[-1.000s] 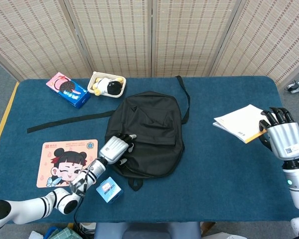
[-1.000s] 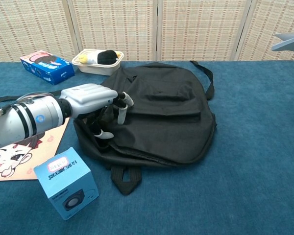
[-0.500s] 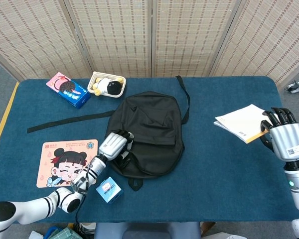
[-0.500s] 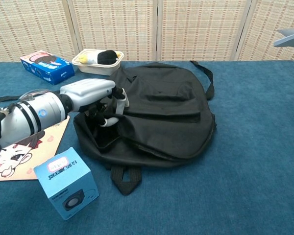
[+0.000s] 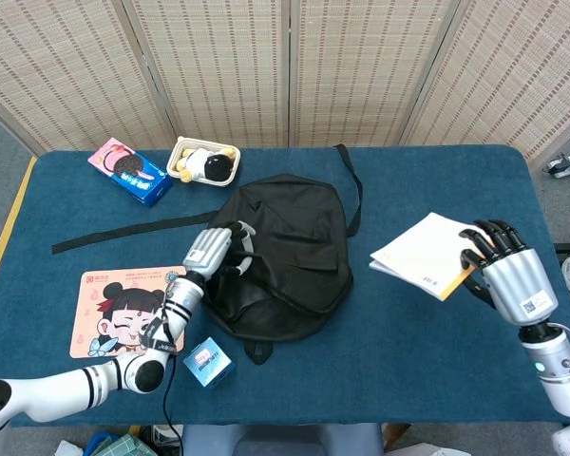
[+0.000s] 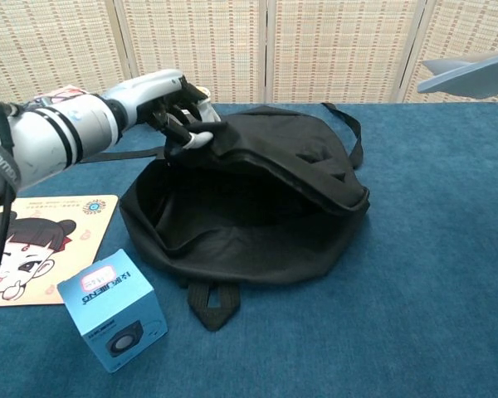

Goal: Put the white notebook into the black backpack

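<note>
The black backpack [image 5: 285, 252] lies mid-table, its front flap lifted so the dark inside [image 6: 232, 224] gapes toward me. My left hand [image 5: 212, 249] grips the flap's edge and holds it up; in the chest view the left hand [image 6: 170, 104] is raised above the bag's left side. My right hand [image 5: 503, 275] holds the white notebook [image 5: 423, 252] in the air right of the bag, tilted. The chest view shows only the notebook's underside [image 6: 469, 75] at the top right.
A blue speaker box [image 5: 209, 362] stands by the bag's near left corner, beside a cartoon mat [image 5: 128, 309]. A cookie box [image 5: 128, 171] and a snack tray [image 5: 203, 161] sit at the back left. A loose strap [image 5: 123, 233] runs leftward.
My left hand has lifted the backpack's flap up and back, opening the bag wide. My right hand has carried the notebook leftward, closer to the bag.
</note>
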`<state>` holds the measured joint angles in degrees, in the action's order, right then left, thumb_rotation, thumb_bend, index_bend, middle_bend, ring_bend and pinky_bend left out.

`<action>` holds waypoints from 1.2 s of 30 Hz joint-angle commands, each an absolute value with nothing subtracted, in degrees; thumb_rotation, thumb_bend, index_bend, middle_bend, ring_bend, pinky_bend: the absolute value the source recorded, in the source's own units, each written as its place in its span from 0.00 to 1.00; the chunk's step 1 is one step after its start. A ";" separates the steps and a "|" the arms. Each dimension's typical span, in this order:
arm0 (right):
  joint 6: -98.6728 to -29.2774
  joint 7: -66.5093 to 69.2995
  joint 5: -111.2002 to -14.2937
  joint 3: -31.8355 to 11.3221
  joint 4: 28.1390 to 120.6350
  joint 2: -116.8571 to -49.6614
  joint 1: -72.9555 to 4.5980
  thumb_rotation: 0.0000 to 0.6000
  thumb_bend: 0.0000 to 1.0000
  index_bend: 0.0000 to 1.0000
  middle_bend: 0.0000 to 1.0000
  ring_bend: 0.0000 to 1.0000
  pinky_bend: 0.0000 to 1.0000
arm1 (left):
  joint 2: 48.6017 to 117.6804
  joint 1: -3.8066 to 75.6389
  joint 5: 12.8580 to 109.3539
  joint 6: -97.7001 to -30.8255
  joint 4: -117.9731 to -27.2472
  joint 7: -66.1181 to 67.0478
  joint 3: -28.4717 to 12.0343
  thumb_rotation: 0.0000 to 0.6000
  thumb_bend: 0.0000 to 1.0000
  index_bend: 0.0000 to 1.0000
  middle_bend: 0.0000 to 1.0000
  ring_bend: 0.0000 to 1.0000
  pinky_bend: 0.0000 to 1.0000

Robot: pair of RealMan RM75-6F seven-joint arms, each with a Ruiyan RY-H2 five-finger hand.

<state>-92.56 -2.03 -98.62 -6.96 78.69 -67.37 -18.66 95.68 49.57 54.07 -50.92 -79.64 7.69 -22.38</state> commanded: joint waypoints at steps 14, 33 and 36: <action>-96.36 -0.66 -109.12 -4.44 85.90 -67.23 -20.11 1.00 0.53 0.62 0.35 0.24 0.25 | 98.21 57.99 20.92 -54.45 -77.65 11.29 -36.06 1.00 0.55 0.69 0.30 0.16 0.19; -87.10 -0.59 -114.43 -4.41 90.47 -72.43 -27.93 1.00 0.53 0.62 0.36 0.24 0.27 | 101.10 63.27 12.49 -54.14 -69.02 13.17 -38.29 1.00 0.55 0.67 0.28 0.15 0.19; -84.14 -0.27 -113.52 -4.94 88.09 -74.68 -30.02 1.00 0.53 0.62 0.36 0.24 0.27 | 100.84 63.12 12.31 -54.06 -69.49 13.36 -38.12 1.00 0.55 0.67 0.28 0.15 0.19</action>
